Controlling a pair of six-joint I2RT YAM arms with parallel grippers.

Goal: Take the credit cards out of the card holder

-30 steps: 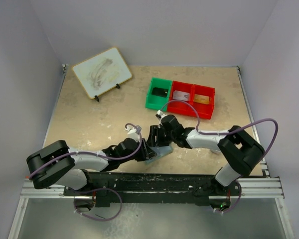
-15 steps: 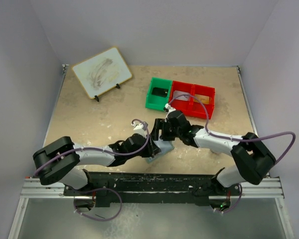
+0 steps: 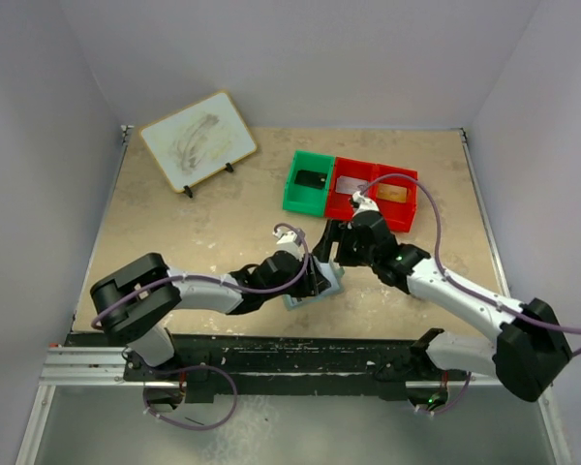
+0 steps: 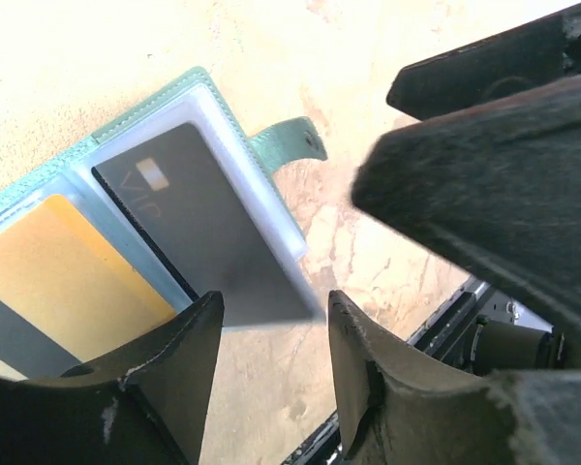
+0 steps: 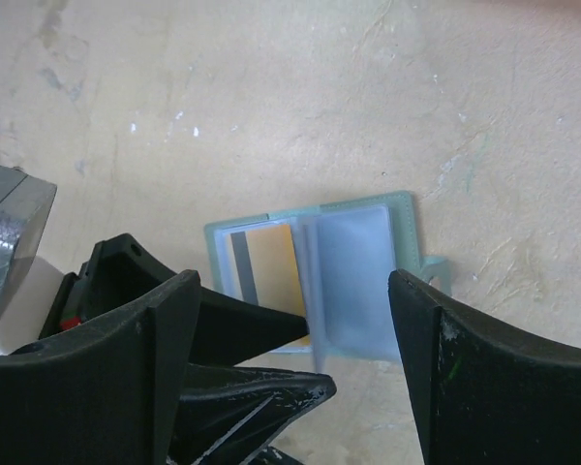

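- The left gripper (image 4: 273,310) has its fingers (image 4: 165,378) apart. The blurred end of a dark card (image 4: 194,213) fills the gap from one finger to the other. I cannot tell whether they pinch it.
- Just past those fingertips, the card holder (image 4: 155,92) lies open and flat on the table (image 3: 174,232). The rest of the dark card sits in the clear sleeve nearer the jaws' centre line.
- A yellow card (image 4: 68,271) fills the sleeve off to the left finger's side.
- A green strap tab (image 4: 290,140) sticks out of the holder's far edge, beyond the right finger.
- The right gripper (image 5: 292,291) hangs over the holder with its jaws spread wide and nothing between them. The holder's pale panels lie below the gap.
- Well beyond the right gripper stand a green bin (image 3: 310,181) and a red bin (image 3: 373,194), side by side and touching, with cards inside.
- Far off past the left gripper, a white board (image 3: 198,140) leans on its stand.
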